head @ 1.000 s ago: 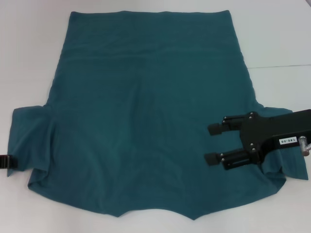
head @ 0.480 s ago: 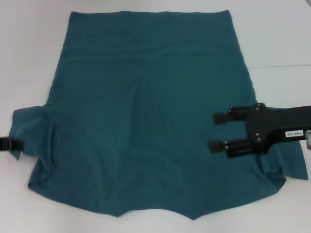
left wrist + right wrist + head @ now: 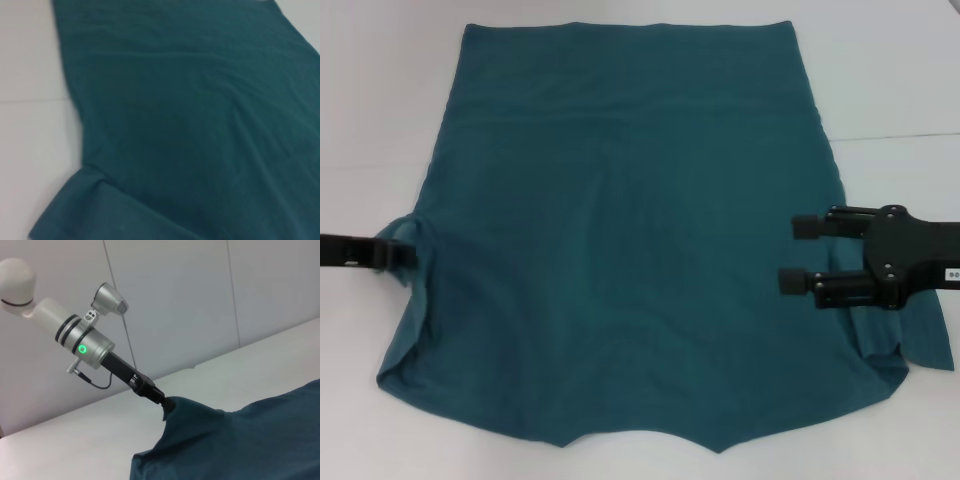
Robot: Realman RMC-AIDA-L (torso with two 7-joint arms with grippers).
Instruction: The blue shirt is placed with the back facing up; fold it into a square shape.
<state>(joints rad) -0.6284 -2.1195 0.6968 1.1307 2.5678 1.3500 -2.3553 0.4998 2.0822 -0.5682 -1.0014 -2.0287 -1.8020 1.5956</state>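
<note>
Counter (image 3: 380, 100): white, with a thin seam line running across it; it carries everything you see. In the right wrist view, pale panelled walls (image 3: 200, 300) stand behind it.

Blue shirt (image 3: 630, 250): spread flat over most of the counter, plain side up, its straight edge at the far side and its notched edge nearest you. Your left-side sleeve is drawn up into a peak; the right-side sleeve lies partly under the right arm.

Right tool (image 3: 798, 253): above the shirt's right edge, its two black fingers (image 3: 812, 225) pointing inward over the fabric, set apart and holding nothing.

Left tool (image 3: 408, 252): at the shirt's left edge, closed on the bunched sleeve; the right wrist view shows the cloth pinched at its tip (image 3: 165, 402) and lifted off the counter. The left wrist view gives you only shirt fabric and bare counter.
</note>
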